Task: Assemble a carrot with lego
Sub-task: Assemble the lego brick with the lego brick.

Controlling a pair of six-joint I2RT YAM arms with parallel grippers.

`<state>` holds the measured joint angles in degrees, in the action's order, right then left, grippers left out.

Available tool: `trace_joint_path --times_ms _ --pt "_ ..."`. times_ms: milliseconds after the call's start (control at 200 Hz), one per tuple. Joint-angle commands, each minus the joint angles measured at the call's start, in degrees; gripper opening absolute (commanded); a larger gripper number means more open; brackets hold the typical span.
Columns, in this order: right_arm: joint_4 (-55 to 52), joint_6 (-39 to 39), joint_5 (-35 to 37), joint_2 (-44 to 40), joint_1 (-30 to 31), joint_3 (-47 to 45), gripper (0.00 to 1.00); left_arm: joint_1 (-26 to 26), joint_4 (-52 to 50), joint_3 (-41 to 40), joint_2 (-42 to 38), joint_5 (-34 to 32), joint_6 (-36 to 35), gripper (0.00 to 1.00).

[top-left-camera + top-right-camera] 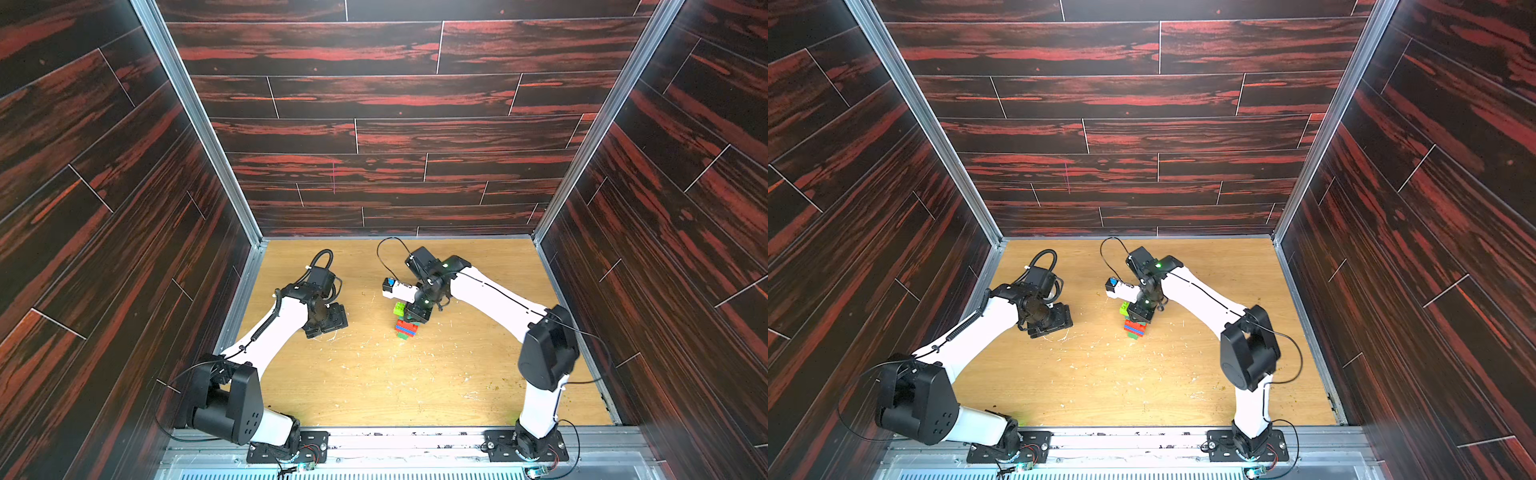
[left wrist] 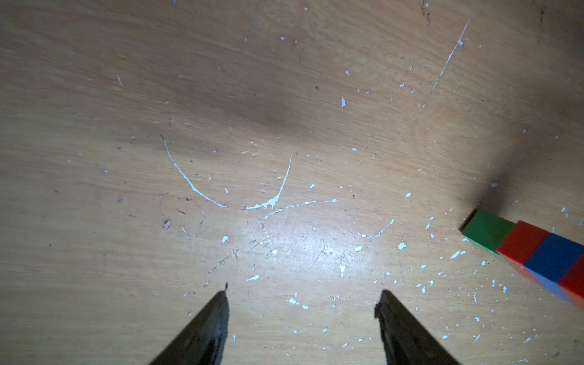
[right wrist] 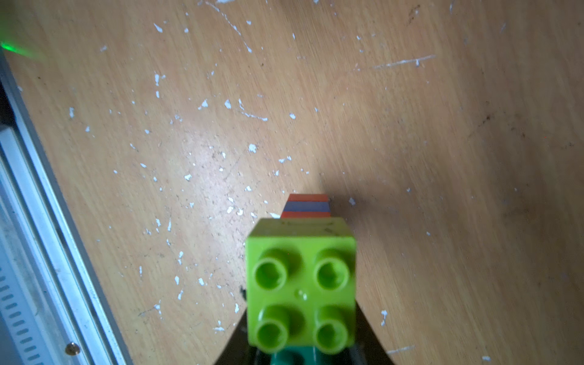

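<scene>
Holding the carrot by its leafy end, the right fingers look clamped on the teal bar just under the lime brick, whose studs face the wrist camera. From where I stand the figure points nose-down near the middle of the surface: red, blue, red, then the green tip lowest. The tip is at or just above the wood, and I cannot tell whether it touches. No black brick shows from any angle, so I can't say whether the top is finished.

My guess is that the step is setting the carrot down, or pressing its joints home against the surface. To do it well, I'd want the stack brought down square. The push should run straight along its length so no joint hinges open, and the grip should let go only once the figure rests steady. It is a tall, narrow stack, and released upright it would likely topple.

The right arm rises from its base at the near edge, folds at the elbow and reaches inward, wrist bent so the fingers point down. The left arm mirrors it, wrist down over bare surface beside the carrot, left fingers apart with nothing between them.
</scene>
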<state>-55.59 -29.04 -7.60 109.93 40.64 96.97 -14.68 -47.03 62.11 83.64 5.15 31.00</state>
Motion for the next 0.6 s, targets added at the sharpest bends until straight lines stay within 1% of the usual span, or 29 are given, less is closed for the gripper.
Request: trace_joint_path --times_ms 0,165,341,536,596 --pt "-6.36 0.71 0.31 5.30 1.06 -1.89 0.00 0.34 -1.49 0.16 -0.17 -0.10 -0.76 0.76" --pt "-1.12 2.04 0.10 5.82 2.48 -6.50 0.00 0.43 -1.76 0.02 -0.11 -0.49 -1.36 0.76" --pt "-1.01 2.36 1.88 5.92 2.69 -9.35 0.00 0.61 -1.55 0.02 0.26 -0.40 -1.65 0.76" --pt "0.51 2.15 0.09 4.21 2.69 -9.66 0.00 0.68 -1.23 0.40 0.61 -0.32 -1.65 0.76" --pt "0.95 1.98 0.49 3.85 2.70 -9.07 0.00 0.79 -1.31 0.72 0.73 -0.36 -1.74 0.76"
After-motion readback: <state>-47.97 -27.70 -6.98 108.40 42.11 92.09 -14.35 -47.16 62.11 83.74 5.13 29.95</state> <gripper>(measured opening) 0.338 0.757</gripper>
